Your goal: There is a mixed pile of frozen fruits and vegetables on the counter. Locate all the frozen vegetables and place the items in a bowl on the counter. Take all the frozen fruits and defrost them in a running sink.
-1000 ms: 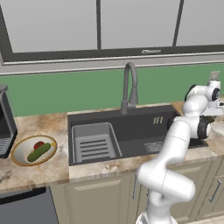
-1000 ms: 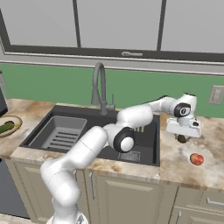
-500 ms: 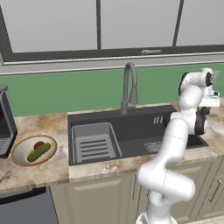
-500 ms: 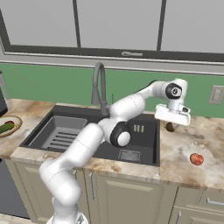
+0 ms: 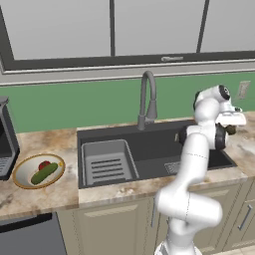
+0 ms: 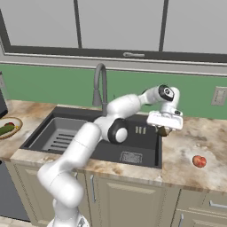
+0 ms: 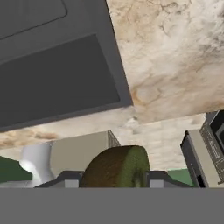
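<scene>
- One kiwi, brown and fuzzy with a green cut edge, sits clamped between the two fingers of the gripper, which are closed on its sides.
- Below the fingers lies the counter; the sink opens just beside them, its rim close to the kiwi.
- Judged from this, the step in hand is carrying the fruit over to the basin. It would go best with the grip kept firm, the kiwi moved clear past the rim, lowered well inside near the tap, and only then let go, so it cannot roll back onto the counter.
- A red fruit lies on the counter, well apart from the fingers on the side away from the sink.
- No brand, label or writing can be read anywhere.
</scene>
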